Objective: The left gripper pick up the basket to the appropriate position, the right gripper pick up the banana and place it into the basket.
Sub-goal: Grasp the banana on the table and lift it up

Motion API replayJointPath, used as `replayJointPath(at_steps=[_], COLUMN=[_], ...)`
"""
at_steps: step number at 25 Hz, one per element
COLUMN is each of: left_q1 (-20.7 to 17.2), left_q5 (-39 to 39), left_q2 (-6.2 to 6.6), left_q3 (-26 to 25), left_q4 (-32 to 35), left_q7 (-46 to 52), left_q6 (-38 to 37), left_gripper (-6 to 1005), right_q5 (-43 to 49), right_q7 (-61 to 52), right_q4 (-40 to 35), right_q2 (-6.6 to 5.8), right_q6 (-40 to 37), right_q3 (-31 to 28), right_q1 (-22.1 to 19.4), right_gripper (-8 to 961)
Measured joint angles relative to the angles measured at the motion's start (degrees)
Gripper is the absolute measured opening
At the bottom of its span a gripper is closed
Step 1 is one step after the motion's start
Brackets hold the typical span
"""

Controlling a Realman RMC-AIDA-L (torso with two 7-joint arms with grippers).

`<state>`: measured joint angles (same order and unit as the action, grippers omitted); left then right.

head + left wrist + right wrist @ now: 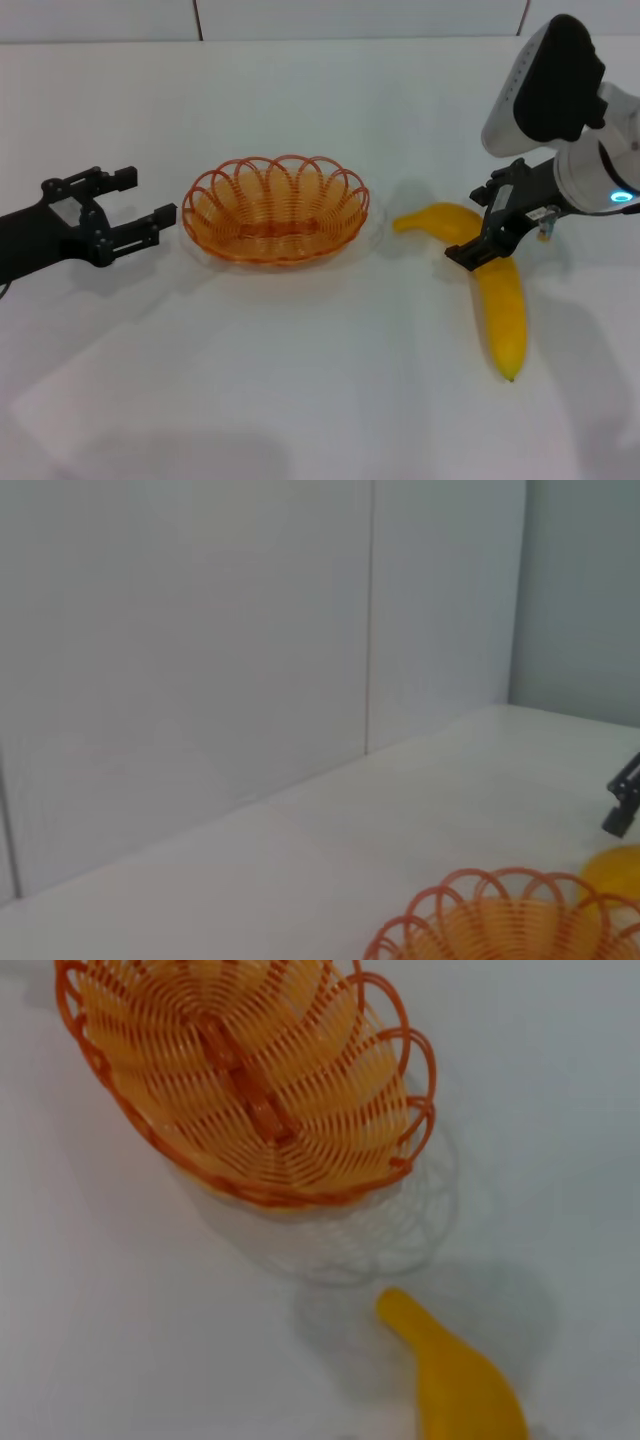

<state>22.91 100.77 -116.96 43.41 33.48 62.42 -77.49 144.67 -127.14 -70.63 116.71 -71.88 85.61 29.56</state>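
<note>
The orange wire basket [275, 210] sits on the white table, a little left of centre; it also shows as the basket [510, 920] and the basket [250, 1080] in the wrist views. My left gripper [143, 198] is open just left of its rim, not touching it. The yellow banana [500, 300] lies flat to the right of the basket, and its stem end, the banana [455, 1380], shows in the right wrist view. My right gripper [478, 228] hangs over the banana's bend, open, with a finger on either side. A black part of the right gripper [625, 800] shows in the left wrist view.
The white table [300, 380] extends in front of the basket and the banana. A pale panelled wall [250, 630] stands behind the table. The right arm's bulky white housing [545, 85] rises above the banana's side of the table.
</note>
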Motion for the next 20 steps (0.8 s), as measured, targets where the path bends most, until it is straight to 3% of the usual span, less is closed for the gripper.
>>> replayJointPath(at_steps=[20], left_q1=[-1.28], left_q5=[-2.95], left_q2=[0.16], left_q3=[-0.08], left_q4=[-0.09], left_q7=[-0.77], left_q6=[0.15], left_gripper=[753], right_q5=[0.09], right_q7=[0.15], right_q4=[6.47], right_q2=[0.0], right_q6=[0.59], right_q3=[0.0], right_q1=[4.29], right_gripper=[855])
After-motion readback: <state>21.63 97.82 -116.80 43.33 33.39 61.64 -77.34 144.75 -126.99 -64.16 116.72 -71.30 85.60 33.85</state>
